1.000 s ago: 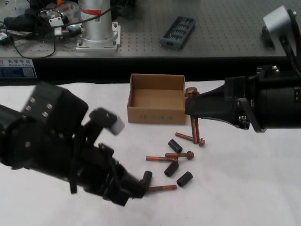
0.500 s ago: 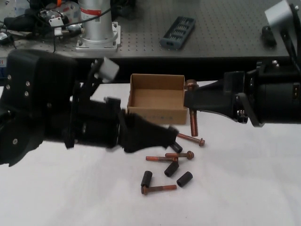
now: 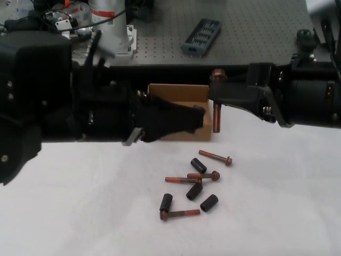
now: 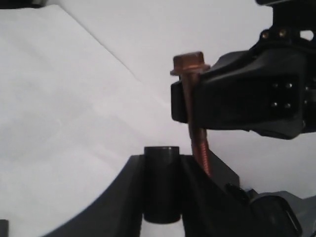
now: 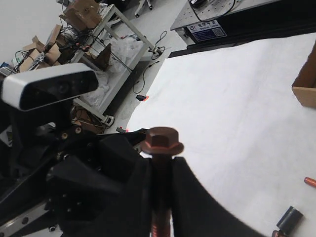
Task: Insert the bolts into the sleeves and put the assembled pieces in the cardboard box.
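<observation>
Left hand (image 3: 197, 115) (gripping sleeve (image 4: 161, 190)) rose beside bolt (image 3: 216, 115).

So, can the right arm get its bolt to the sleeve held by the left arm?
Probably yes: the bolt hangs upright close beside the sleeve, whose open top is uncovered, though its tip looks lower.

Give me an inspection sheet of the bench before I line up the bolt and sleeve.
Surface: white cloth, perforated board behind.
Job's things: cardboard box open, partly behind the left arm; four loose bolts and four loose sleeves on the cloth before it.
Clutter: grey slotted block and silver post on the board.
Tools: left tool shut on a sleeve, upright; right tool shut on a bolt, head up, beside the sleeve, not yet in it.
Cables: tangle at back left of the board.
Surroundings: rack of cardboard boxes, cables on the floor.
</observation>
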Available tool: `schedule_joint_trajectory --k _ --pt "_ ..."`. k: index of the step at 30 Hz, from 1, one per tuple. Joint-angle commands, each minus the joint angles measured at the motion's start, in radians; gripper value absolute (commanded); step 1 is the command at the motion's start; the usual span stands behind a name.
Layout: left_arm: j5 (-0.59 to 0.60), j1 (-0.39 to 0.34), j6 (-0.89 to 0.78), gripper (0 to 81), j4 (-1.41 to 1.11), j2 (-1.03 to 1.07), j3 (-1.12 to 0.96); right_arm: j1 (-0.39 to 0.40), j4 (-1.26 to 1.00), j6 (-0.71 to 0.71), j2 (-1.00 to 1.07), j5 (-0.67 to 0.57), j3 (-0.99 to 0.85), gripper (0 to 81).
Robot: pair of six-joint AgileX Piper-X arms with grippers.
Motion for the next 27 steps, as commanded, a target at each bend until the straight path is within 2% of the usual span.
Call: schedule_joint_trajectory --k 1,7,17,27 --pt "-0.081 -0.002 0.040 0.6 0.088 -0.045 -0.006 -0.006 -0.021 0.006 0.005 0.009 -0.005 2.9" --pt "-0.075 -0.013 0.095 0.6 0.190 -0.079 -0.006 -0.006 -0.053 0.006 0.005 0.031 -0.005 2.9" --pt "-0.061 -0.104 0.094 0.6 0.161 -0.079 -0.006 -0.006 -0.082 0.051 0.005 0.046 -0.005 2.9" --pt "-0.100 -0.107 0.094 0.6 0.158 -0.079 -0.006 -0.006 -0.082 0.051 0.005 0.046 -0.005 2.9"
